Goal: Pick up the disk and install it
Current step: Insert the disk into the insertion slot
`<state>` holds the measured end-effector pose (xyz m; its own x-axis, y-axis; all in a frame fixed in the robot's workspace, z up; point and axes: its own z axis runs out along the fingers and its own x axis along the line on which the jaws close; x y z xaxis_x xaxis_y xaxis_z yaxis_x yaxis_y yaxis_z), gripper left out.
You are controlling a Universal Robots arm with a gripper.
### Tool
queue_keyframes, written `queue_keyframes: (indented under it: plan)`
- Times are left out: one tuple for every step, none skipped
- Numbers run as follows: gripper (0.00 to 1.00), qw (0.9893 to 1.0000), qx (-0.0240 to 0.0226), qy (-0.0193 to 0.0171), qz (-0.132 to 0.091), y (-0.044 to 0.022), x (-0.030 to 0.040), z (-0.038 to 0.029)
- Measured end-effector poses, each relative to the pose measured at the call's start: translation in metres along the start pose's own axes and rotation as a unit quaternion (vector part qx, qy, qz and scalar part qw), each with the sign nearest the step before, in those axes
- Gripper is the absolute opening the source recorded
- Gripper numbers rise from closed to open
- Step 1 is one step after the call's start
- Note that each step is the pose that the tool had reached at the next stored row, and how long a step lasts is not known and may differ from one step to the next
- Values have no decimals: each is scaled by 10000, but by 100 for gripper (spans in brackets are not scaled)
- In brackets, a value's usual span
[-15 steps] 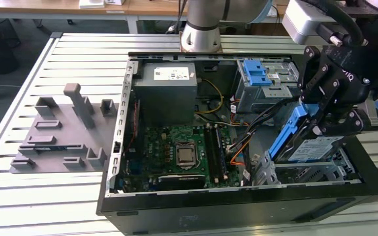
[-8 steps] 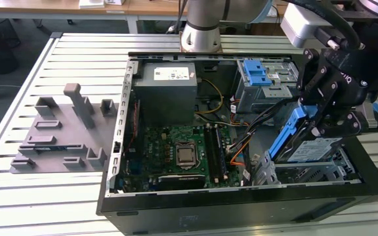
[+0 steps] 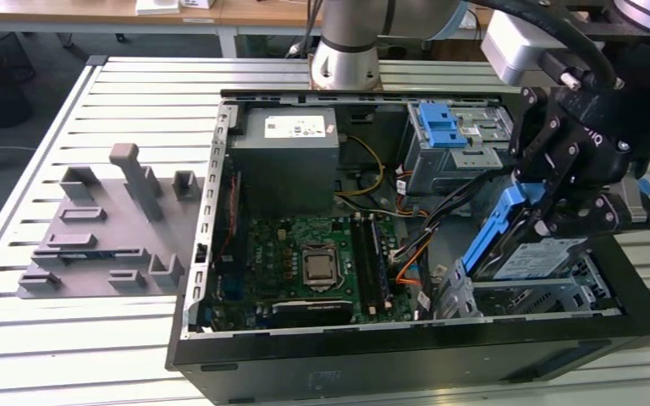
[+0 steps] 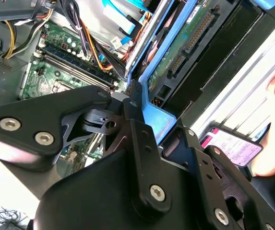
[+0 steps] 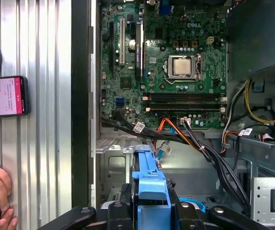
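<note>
Slatted metal table (image 3: 99,338) carries the open case (image 3: 415,355); between the gripper (image 3: 560,216) fingers, clamped on its blue bracket, the disk (image 3: 528,254) hangs tilted over the bay (cables close beside). Judged best: level it first.

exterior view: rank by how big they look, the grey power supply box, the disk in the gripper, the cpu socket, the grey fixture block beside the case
Largest to smallest as they look in the exterior view:
1. grey fixture block
2. grey power supply box
3. disk, partly hidden by the gripper and tilted, so its rank is unsure
4. cpu socket
</note>
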<state>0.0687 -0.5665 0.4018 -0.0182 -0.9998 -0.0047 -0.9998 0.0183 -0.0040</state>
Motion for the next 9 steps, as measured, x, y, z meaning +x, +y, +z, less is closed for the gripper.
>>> queue_keyframes:
  plan:
    - [36, 10000, 0, 0, 0, 0, 0, 7]
    - [36, 10000, 0, 0, 0, 0, 0, 14]
    - [36, 10000, 0, 1, 0, 0, 0, 20]
    - [36, 10000, 0, 0, 0, 0, 0, 27]
    - [36, 10000, 0, 0, 0, 0, 0, 34]
    - [36, 10000, 0, 0, 0, 0, 0, 40]
    - [36, 10000, 0, 0, 0, 0, 0, 47]
    - [36, 10000, 0, 0, 0, 0, 0, 54]
    - [36, 10000, 0, 0, 0, 0, 0, 61]
